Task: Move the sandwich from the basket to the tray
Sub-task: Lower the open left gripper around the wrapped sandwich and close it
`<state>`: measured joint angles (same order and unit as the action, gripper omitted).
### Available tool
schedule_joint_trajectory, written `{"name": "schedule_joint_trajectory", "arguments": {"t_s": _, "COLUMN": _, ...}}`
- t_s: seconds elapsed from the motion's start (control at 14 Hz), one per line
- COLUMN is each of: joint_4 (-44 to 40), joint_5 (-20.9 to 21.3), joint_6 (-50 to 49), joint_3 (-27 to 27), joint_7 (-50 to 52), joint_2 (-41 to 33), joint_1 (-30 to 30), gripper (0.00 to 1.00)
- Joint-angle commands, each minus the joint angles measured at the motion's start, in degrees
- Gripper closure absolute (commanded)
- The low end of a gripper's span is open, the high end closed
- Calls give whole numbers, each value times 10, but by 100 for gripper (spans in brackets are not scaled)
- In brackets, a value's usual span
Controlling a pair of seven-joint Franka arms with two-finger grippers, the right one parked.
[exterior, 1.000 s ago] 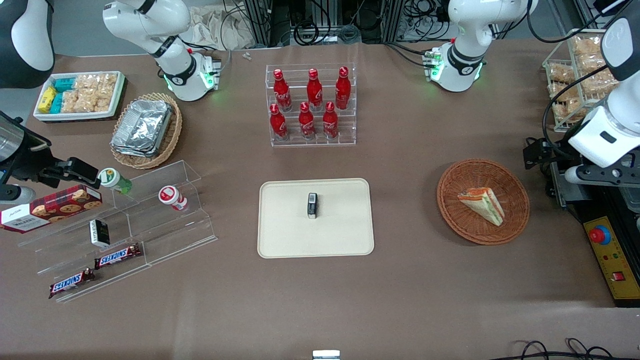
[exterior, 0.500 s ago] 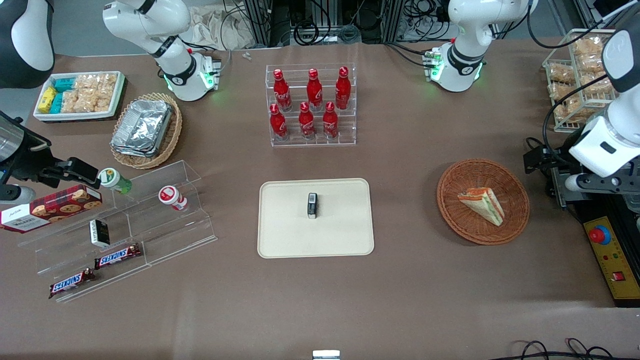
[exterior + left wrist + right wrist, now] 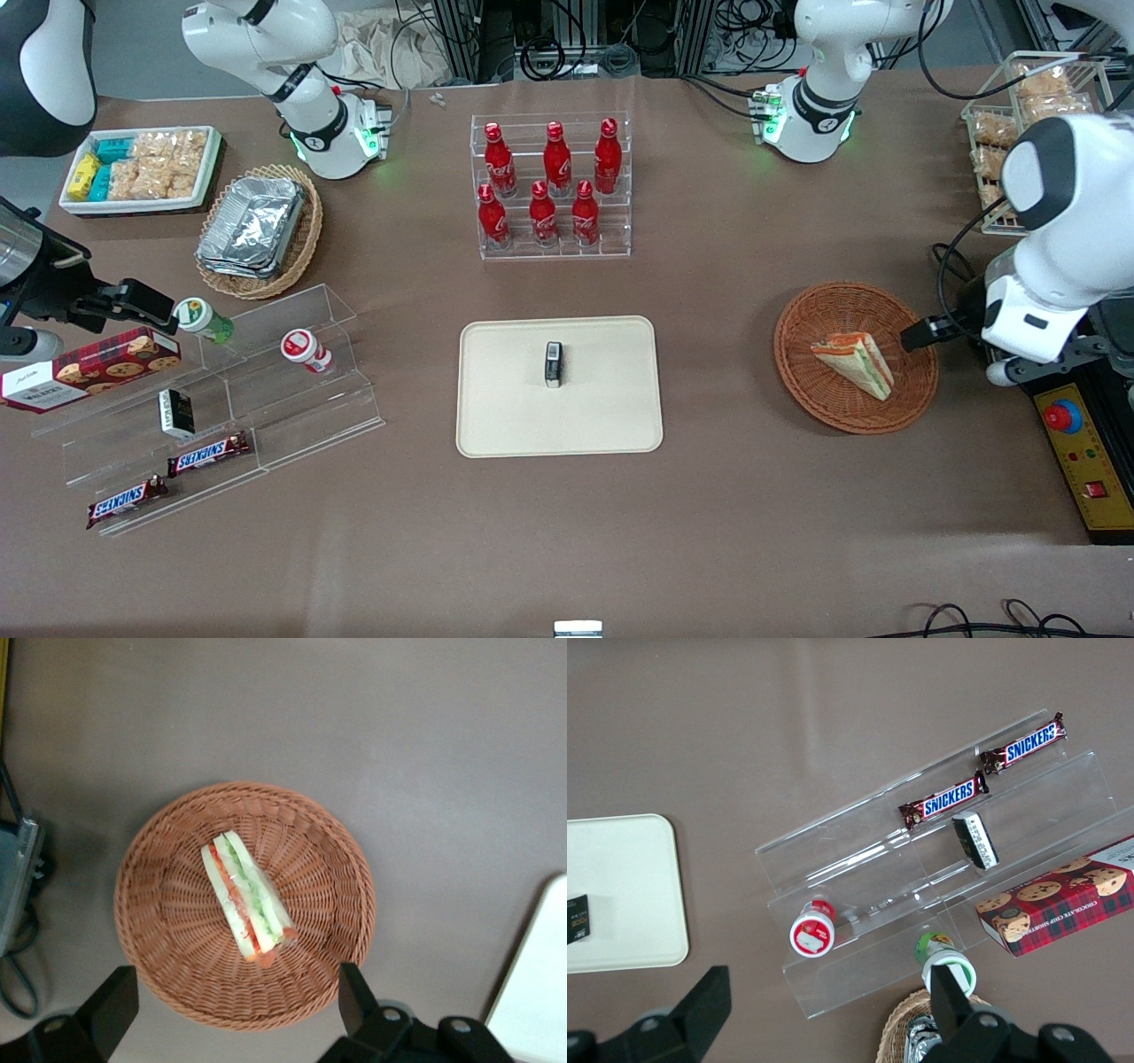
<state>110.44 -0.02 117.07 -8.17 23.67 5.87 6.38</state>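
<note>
The gripper [image 3: 232,1010] hangs wide open and empty above the basket [image 3: 912,390], sandwich [image 3: 856,363] lying inside, tray [image 3: 496,416] well apart.

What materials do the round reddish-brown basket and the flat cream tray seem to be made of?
The round reddish-brown basket looks like woven wicker, matte: ribbed strands circle its wall. The flat cream tray looks like moulded plastic, smooth with a low rim, though this is uncertain. The triangular sandwich lies in the basket, and the open gripper hovers above it.
</note>
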Motion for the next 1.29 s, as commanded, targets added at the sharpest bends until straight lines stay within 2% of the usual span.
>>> {"name": "schedule_joint_trajectory", "arguments": {"t_s": 0.0, "joint_4": 57, "joint_5": -5, "joint_6": 63, "joint_3": -4, "joint_7": 126, "joint_2": -7, "joint_1": 0, "gripper": 0}}
{"name": "schedule_joint_trajectory", "arguments": {"t_s": 0.29, "joint_4": 86, "joint_5": 2, "joint_6": 138, "joint_3": -8, "joint_7": 297, "joint_2": 33, "joint_1": -4, "gripper": 0}}
{"name": "schedule_joint_trajectory", "arguments": {"t_s": 0.5, "joint_4": 93, "joint_5": 5, "joint_6": 167, "joint_3": -9, "joint_7": 366, "joint_2": 64, "joint_1": -8, "gripper": 0}}
{"name": "schedule_joint_trajectory", "arguments": {"t_s": 0.71, "joint_4": 113, "joint_5": 5, "joint_6": 174, "joint_3": -6, "joint_7": 384, "joint_2": 75, "joint_1": -7, "gripper": 0}}
{"name": "schedule_joint_trajectory", "arguments": {"t_s": 0.93, "joint_4": 148, "joint_5": 5, "joint_6": 227, "joint_3": -5, "joint_7": 407, "joint_2": 82, "joint_1": -6, "gripper": 0}}
{"name": "schedule_joint_trajectory", "arguments": {"t_s": 1.21, "joint_4": 155, "joint_5": 5, "joint_6": 241, "joint_3": -4, "joint_7": 410, "joint_2": 92, "joint_1": -5, "gripper": 0}}
